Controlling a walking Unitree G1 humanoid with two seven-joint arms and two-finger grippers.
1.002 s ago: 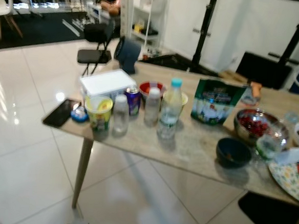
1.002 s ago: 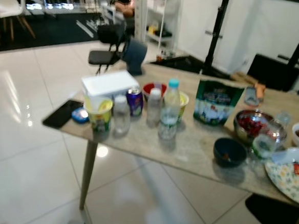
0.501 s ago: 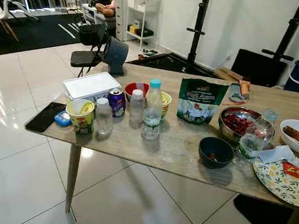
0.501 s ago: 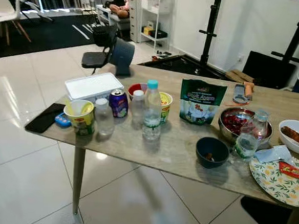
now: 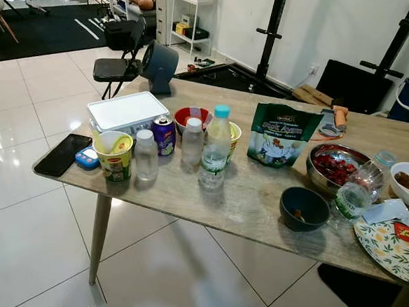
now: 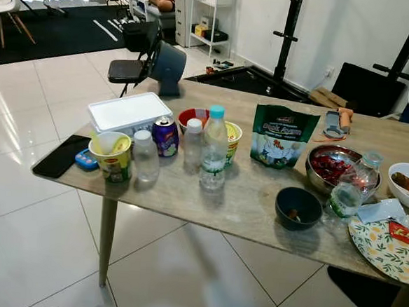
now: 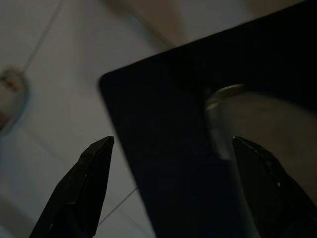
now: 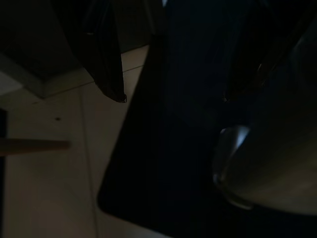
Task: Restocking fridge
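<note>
I'm looking at wooden table (image 5: 257, 206) w/ water bottle (image 5: 215, 147), green snack bag (image 5: 281, 134), both grippers hanging idle w/ fingers spread: left gripper (image 7: 171, 191), right gripper (image 8: 173, 74)

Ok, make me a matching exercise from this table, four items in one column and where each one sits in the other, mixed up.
Items:
1. black phone
2. green snack bag
3. dark blue bowl
4. purple can

Places:
A. directly in front of the white box
B. at the table's left corner, beside a small blue item
C. upright, left of the metal bowl of red food
D. near the front edge, with a small brown item inside, right of the bottles

Pairs: 1-B, 2-C, 3-D, 4-A
</note>
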